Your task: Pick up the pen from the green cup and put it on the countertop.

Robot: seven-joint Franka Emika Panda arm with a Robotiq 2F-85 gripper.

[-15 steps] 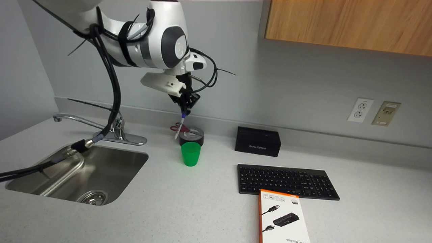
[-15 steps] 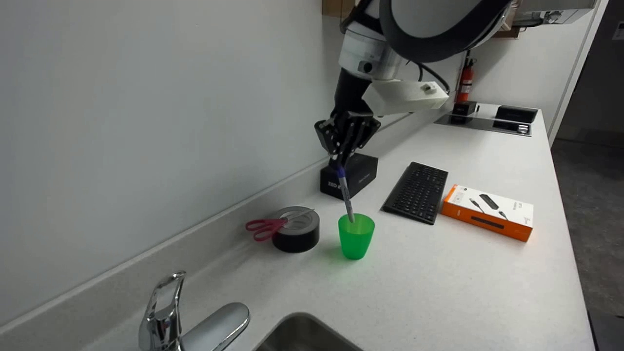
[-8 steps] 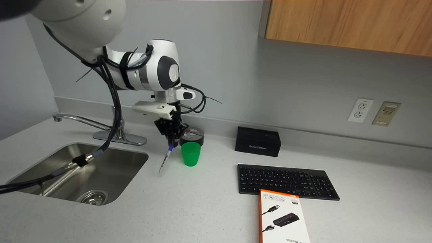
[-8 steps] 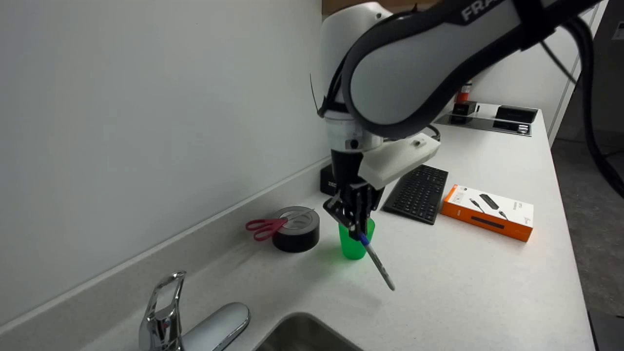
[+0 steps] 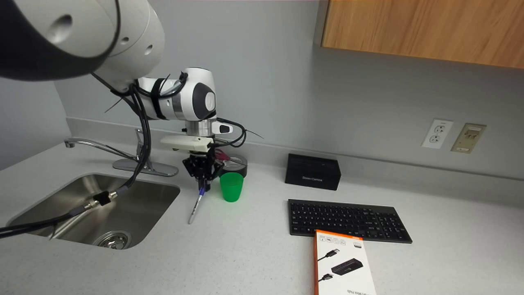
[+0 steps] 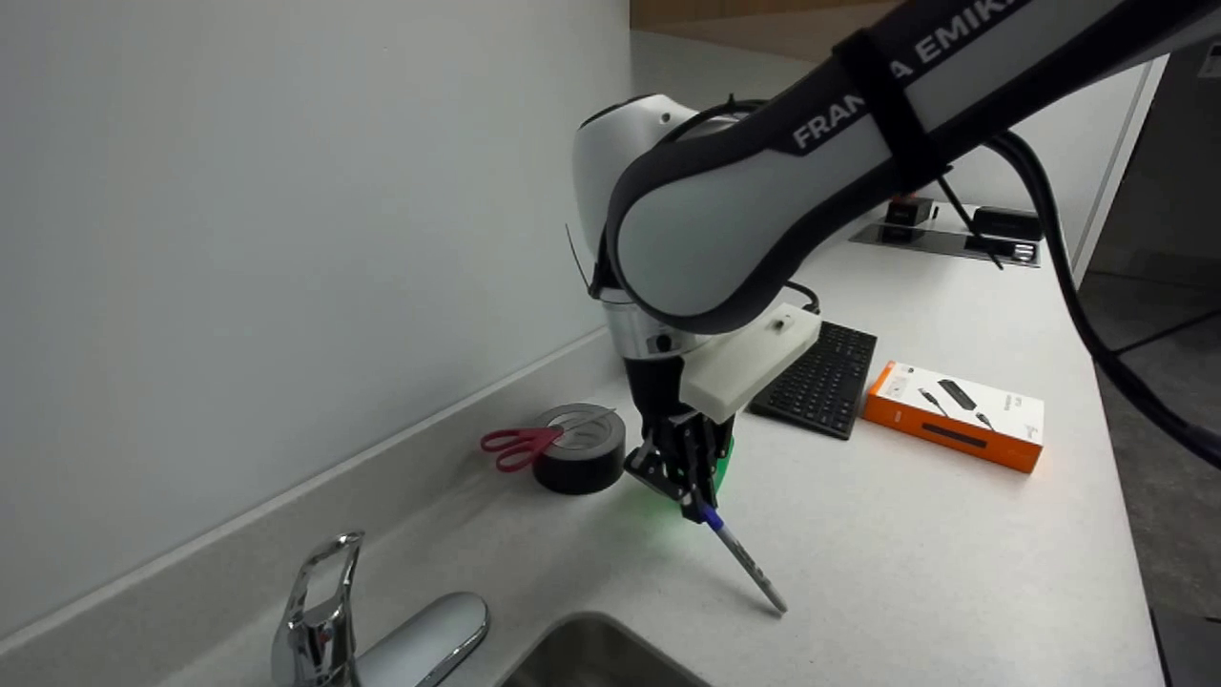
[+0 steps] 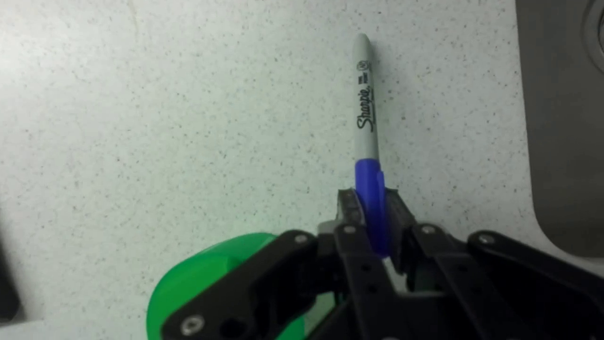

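Wrist view: pen (image 7: 365,108), qty 1, capped end clamped in gripper (image 7: 373,203), tilted, outside grn cup (image 7: 198,278), over counter (image 7: 236,118); tip contact unclear. Also, in an exterior view: pr scissors (image 6: 532,441) atop tape roll (image 6: 577,472).

Your black two-fingered gripper (image 6: 699,511) hides most of the bright green plastic cup (image 6: 725,466) in an exterior view.

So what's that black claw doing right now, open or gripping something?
Gripper: closed, holding the pen by its blue end.
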